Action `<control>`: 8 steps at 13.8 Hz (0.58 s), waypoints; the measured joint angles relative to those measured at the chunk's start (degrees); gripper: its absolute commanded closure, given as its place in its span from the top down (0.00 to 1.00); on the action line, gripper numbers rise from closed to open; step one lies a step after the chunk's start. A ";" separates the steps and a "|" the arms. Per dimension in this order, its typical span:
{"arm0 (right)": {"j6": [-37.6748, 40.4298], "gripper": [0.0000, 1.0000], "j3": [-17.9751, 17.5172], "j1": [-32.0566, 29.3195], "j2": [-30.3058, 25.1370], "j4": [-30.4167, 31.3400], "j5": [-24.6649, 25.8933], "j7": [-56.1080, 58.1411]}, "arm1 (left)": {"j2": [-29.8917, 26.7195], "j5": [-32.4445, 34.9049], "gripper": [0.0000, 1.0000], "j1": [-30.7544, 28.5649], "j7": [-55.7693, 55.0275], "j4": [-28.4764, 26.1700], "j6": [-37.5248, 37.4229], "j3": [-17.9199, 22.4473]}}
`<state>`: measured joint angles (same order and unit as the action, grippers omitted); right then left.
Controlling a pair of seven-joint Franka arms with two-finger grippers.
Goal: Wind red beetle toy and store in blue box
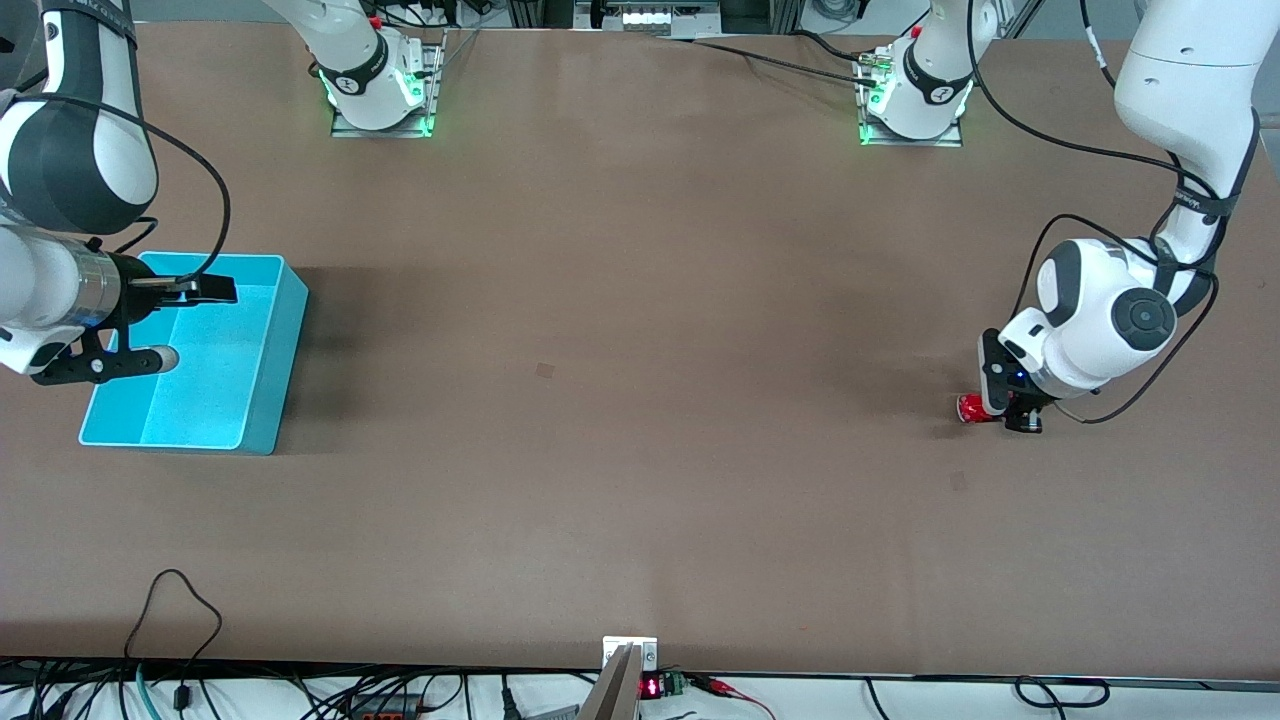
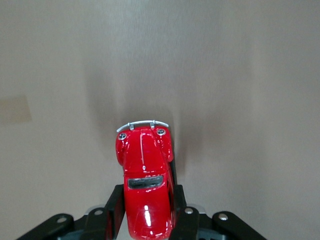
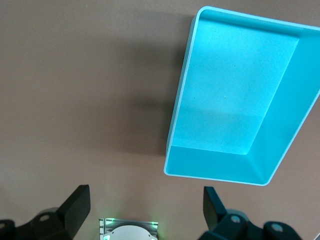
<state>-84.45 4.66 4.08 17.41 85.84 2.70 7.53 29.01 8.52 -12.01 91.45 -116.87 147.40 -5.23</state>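
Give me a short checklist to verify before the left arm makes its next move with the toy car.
1. Left gripper shut on the red beetle toy: ok.
2. Toy gripped by its sides, nose pointing out: ok.
3. Toy lifted off the table: cannot tell.
4. Blue box holds nothing: ok.
5. Right gripper open, waiting over the box: not ok, it blocks the drop spot.
6. Toy wound: cannot tell.

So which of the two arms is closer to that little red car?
The left. Its pincer is shut on the red car at the table. The right pincer hangs open over the blue box, at the table's right-arm end.
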 measured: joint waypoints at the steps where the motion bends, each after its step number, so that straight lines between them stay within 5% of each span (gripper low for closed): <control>1: 0.03 1.00 0.00 0.00 0.00 0.00 0.00 0.04 | 0.01 0.00 0.15 -1.22 0.40 0.02 0.01 0.02; 8: 0.09 1.00 0.00 0.00 0.00 0.00 0.00 0.11 | 0.80 0.00 0.15 -12.45 10.75 1.04 0.81 -0.03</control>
<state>-84.35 4.66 4.08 17.41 85.84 2.70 7.63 29.80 8.52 -24.46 102.20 -115.84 148.22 -5.26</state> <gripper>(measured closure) 0.000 0.568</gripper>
